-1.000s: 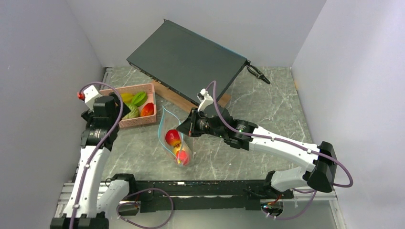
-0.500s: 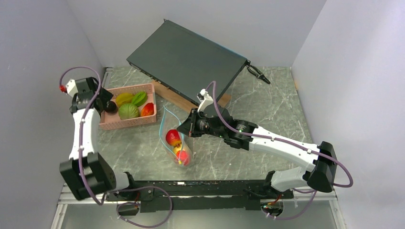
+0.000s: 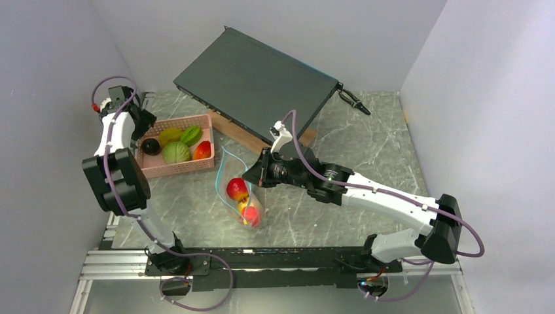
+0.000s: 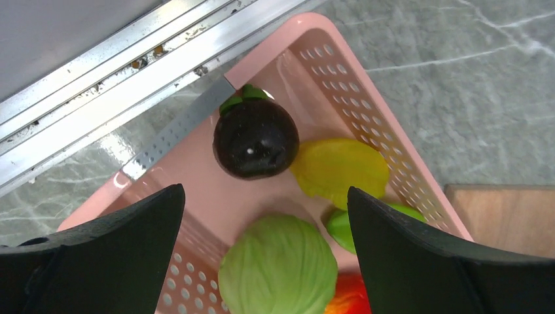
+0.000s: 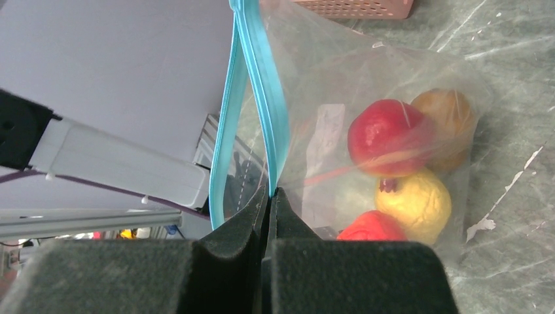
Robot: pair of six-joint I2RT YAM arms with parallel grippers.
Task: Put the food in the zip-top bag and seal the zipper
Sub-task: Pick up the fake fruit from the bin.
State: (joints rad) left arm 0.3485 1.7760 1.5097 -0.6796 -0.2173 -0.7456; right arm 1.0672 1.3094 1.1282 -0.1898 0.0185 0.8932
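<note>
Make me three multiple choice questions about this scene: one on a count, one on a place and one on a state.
1. How many food pieces show inside the zip-top bag?
A: one. B: four. C: seven.

2. Where is the dark purple fruit?
A: in the zip-top bag. B: in the pink basket. C: underneath that basket.

3. The right end effector is:
A: shut on the bag's edge. B: wide open. C: gripping a fruit.

Answers:
1. B, since red, orange, yellow and red-orange pieces show through the plastic.
2. B, since it lies inside the basket's wall in the left wrist view.
3. A, since its fingers press together on the plastic beside the teal zipper.
</note>
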